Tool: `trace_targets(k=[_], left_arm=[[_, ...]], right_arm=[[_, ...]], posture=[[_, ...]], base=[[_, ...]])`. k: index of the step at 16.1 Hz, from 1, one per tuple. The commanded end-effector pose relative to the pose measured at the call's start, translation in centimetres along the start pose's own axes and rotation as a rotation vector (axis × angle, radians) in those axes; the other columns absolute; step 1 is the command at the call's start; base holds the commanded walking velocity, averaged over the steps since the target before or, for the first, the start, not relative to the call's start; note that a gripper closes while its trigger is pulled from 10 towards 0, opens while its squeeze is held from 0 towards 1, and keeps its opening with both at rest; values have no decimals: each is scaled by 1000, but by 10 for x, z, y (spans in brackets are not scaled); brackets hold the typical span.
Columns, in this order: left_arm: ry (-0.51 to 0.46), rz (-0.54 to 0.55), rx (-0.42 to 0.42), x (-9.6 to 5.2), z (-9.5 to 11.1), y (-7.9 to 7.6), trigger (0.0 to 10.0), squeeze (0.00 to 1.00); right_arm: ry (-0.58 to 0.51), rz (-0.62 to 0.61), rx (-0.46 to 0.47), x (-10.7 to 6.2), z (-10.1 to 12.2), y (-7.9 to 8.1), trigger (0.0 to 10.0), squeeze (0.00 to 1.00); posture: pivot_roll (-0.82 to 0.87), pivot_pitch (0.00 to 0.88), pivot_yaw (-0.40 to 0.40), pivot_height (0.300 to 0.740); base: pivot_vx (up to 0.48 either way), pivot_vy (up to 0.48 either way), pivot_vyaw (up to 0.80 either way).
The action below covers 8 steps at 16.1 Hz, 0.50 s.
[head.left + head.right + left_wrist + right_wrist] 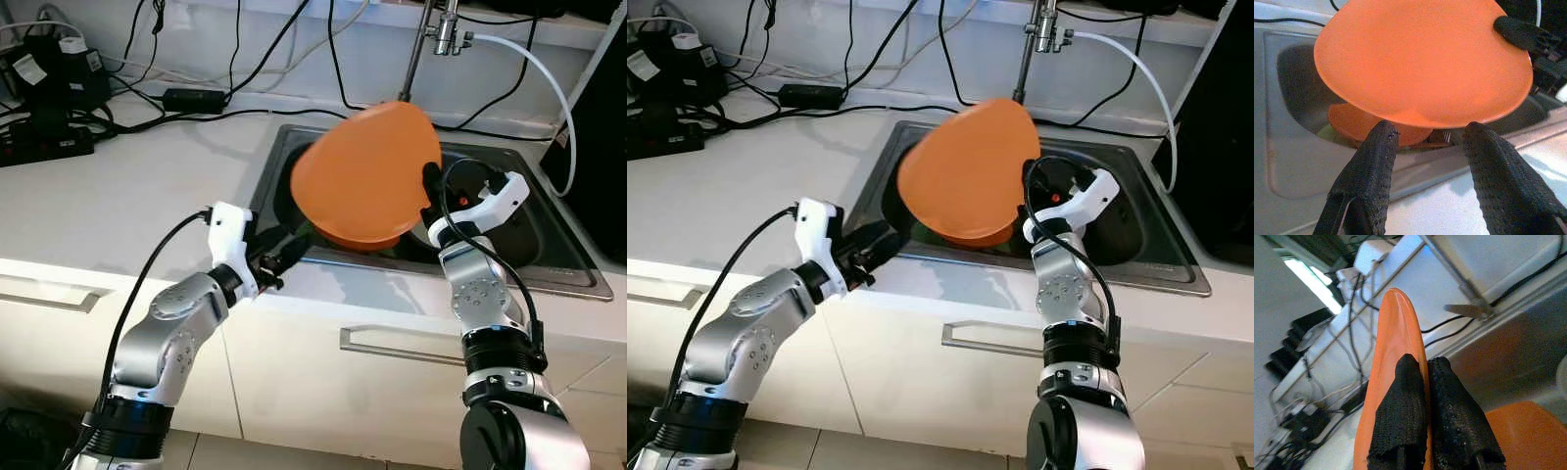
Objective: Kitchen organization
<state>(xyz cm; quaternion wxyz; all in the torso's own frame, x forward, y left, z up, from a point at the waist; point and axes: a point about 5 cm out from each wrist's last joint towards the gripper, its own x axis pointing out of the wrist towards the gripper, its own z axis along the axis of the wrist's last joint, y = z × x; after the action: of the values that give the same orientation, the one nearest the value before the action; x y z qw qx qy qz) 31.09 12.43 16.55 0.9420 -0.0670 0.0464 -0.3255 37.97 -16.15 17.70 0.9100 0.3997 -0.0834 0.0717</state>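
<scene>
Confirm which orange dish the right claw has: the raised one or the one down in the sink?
The raised orange plate, pinched at its rim by the right claw. The other orange dish lies in the sink beneath it.

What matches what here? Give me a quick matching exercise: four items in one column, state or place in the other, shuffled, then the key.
Items
1. orange plate
2. left tool
3. right tool
4. power adapter

States or places
A. open, at the sink's front edge
B. lying on the counter near the wall
C. held tilted above the sink
D. shut on the plate's rim

Pairs: 1-C, 2-A, 3-D, 4-B
</scene>
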Motion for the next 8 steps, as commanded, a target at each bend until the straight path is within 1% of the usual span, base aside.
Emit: trace_targets(k=[1, 3, 4, 6, 7, 8], left_arm=[[13, -20, 37, -1, 0, -4, 10000, 0], [23, -41, 56, -1, 1, -8, 10000, 0], [40, -61, 83, -1, -1, -12, 10000, 0], [57, -113, 103, 0, -2, -21, 10000, 0], [70, -132, 117, 0, -3, -24, 10000, 0], [80, -141, 124, -1, -4, -25, 10000, 0]], right_arm=[[-92, 3, -20, 8, 19, 7, 10000, 0], [-122, 5, -108, 8, 24, 9, 10000, 0], [-134, 19, -165, 8, 24, 12, 10000, 0], [-149, 48, -229, 9, 22, 19, 10000, 0], [-150, 80, -306, 9, 19, 24, 10000, 0], [-144, 98, -361, 9, 16, 28, 10000, 0]], posture=[[122, 0, -30, 740], [122, 0, -30, 740], [122, 1, -31, 740], [122, 2, -31, 740], [122, 2, -31, 740], [123, 2, -31, 740]], base=[[0, 0, 0], [0, 0, 0], [0, 0, 0], [0, 0, 0], [0, 0, 0], [0, 0, 0]])
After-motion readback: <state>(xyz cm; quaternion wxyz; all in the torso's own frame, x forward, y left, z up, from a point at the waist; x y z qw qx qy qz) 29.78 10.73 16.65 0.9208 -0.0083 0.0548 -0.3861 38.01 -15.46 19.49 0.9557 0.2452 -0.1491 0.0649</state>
